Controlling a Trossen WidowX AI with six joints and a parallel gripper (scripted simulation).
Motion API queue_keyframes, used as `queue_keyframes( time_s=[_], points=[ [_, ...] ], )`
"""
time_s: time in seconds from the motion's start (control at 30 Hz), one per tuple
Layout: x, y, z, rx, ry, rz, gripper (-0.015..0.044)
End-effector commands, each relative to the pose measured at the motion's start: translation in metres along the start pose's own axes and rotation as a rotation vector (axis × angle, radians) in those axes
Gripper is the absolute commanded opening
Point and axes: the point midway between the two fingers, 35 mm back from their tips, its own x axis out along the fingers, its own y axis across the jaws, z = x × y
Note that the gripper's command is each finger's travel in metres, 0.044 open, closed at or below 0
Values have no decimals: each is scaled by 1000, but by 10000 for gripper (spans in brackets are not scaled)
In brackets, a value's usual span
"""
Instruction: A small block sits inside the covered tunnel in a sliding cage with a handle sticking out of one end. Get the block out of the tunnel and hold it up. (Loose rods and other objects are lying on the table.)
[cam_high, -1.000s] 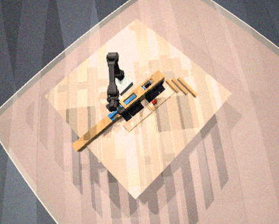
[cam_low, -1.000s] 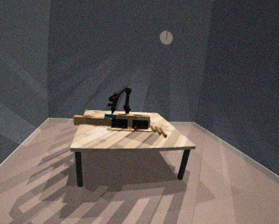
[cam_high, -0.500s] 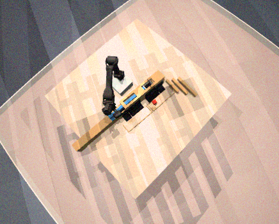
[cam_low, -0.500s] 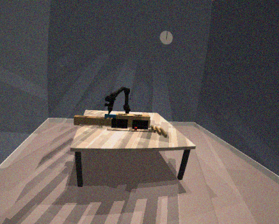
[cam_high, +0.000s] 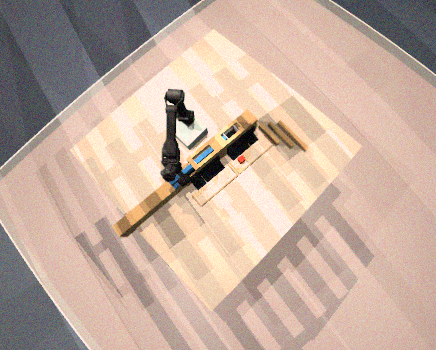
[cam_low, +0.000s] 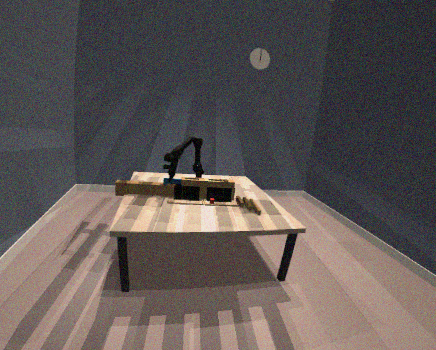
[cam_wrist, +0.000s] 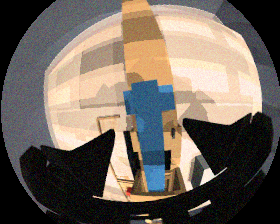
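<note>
From the top, we see a small red block (cam_high: 241, 159) (cam_low: 212, 200) (cam_wrist: 129, 191) outside the wooden tunnel (cam_high: 248, 120) (cam_low: 203, 183) (cam_wrist: 177, 186), beside its dark-sided front; we cannot tell what its dark inside holds. Blue slider (cam_high: 204, 155) (cam_low: 172, 181) (cam_wrist: 150, 115) shows through a roof opening

From the exterior, we find the gripper (cam_high: 178, 181) (cam_low: 171, 175) (cam_wrist: 149, 127) above the slider's blue end; the wall clock's (cam_low: 260, 58) markings are too small to read

From the wrist, we see the fingers wide open, gripping nothing, either side of the blue piece

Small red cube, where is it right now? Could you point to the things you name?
In the top view, the small red cube (cam_high: 241, 159) (cam_low: 212, 200) lies beside the long wooden tunnel (cam_high: 248, 119) (cam_low: 202, 183), on its rod side.
</note>
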Motion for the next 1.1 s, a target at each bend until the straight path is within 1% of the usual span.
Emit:
queue_keyframes(
  time_s=[0.0, 0.03, 0.07, 0.5, 0.63, 0.7, 1.07],
  points=[
    [7, -1, -3, -4, 7, 2, 440],
    [8, -2, -3, -4, 7, 2, 440],
    [3, -1, -1, 0, 0, 0, 414],
    [3, -1, -1, 0, 0, 0, 72],
    [3, -1, -1, 0, 0, 0, 46],
    [3, -1, -2, 0, 0, 0, 0],
    [0, 1, -34, -1, 7, 1, 0]
  ],
)
